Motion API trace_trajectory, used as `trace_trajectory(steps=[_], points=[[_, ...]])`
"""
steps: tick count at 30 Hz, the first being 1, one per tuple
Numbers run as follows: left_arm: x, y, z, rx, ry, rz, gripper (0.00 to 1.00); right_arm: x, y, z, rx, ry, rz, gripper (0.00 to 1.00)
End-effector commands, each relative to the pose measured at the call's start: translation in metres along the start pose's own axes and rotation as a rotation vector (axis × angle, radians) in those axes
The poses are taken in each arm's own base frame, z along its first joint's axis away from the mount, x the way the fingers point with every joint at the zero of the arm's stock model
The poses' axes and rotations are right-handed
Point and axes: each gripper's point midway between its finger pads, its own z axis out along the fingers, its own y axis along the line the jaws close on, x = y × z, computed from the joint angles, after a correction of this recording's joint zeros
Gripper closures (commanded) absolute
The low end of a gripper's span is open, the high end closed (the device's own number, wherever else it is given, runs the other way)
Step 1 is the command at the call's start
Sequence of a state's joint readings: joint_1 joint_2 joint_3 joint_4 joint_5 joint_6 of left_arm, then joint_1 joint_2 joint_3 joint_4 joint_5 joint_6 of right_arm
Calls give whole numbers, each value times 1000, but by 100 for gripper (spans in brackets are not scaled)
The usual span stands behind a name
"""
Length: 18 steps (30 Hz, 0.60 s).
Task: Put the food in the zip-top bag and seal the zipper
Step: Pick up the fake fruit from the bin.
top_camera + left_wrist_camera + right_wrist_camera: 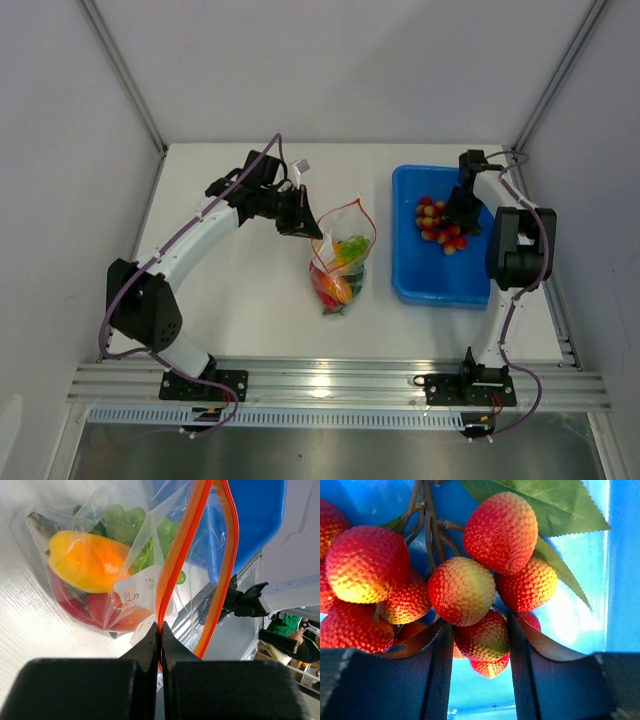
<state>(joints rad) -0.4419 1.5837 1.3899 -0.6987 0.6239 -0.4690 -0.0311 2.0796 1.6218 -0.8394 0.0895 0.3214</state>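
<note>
The clear zip-top bag [343, 258] lies mid-table with its mouth held up. It holds a yellow-orange mango [85, 560], green grapes [125, 522], a red pepper [107, 612] and a dark green vegetable. My left gripper [306, 229] [160, 627] is shut on the orange-red zipper [172, 575] at one end of the mouth; the rest of the mouth gapes open. My right gripper [458, 222] [479, 640] is down in the blue tub [410, 283], its fingers closed against one fruit of the red-yellow lychee bunch [461, 590] [438, 225].
The bunch has brown stems and green leaves [540, 505]. The blue tub stands right of the bag and also shows behind it in the left wrist view [265, 515]. White walls enclose the table at the back and sides. An aluminium rail runs along the near edge.
</note>
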Motion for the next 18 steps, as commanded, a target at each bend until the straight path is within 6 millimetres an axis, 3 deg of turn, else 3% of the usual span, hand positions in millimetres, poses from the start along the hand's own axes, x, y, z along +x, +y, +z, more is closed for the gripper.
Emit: trace_trajectory(steps=[1,10,18], points=[[-12,-13,-11,32,-40,52,100,-10,2,-28,-31,-59,20,90],[-11,-17,-16,41,-48,62,99,-13,3,-69,-64,-97,34,99],[-11,-22,-20,52,-48,66,99,-4,18,-129,-181,-150,11,100]])
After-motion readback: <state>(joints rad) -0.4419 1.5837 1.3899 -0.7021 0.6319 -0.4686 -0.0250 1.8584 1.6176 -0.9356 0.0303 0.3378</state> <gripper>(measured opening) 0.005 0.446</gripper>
